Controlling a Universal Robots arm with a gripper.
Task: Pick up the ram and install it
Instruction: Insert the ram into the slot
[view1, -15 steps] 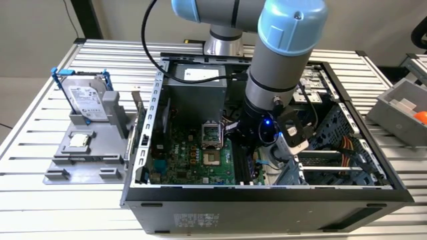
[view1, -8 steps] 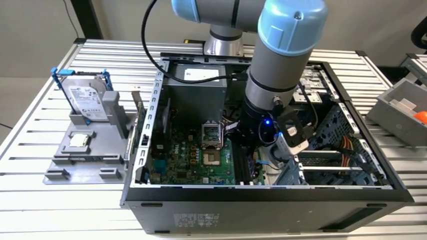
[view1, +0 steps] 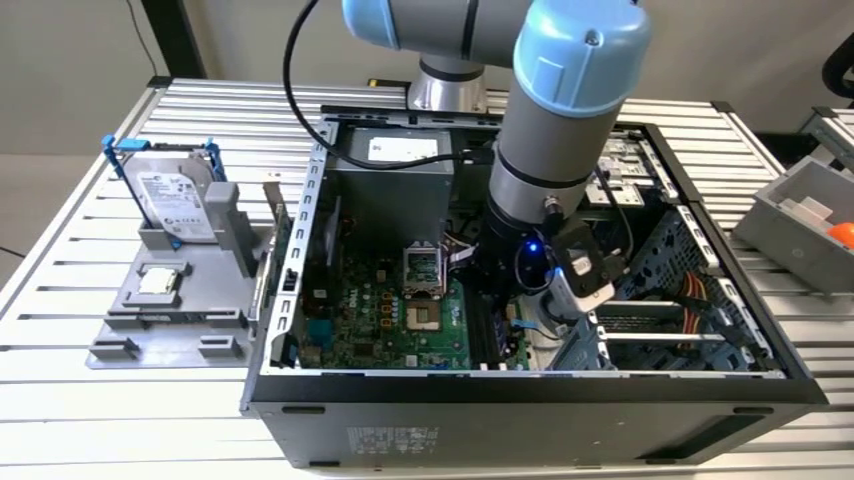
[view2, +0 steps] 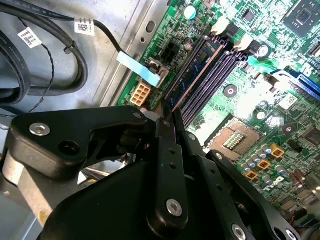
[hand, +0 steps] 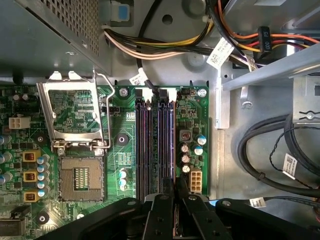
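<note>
Reaching down inside the computer case, the tool pinches the ram narrowly at its near end, the stick seated edgewise in 1 memory slot.

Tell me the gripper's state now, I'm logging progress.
Gripper: shut on the long thin blue circuit-board ram stick, which sits in a black motherboard memory slot.
</note>
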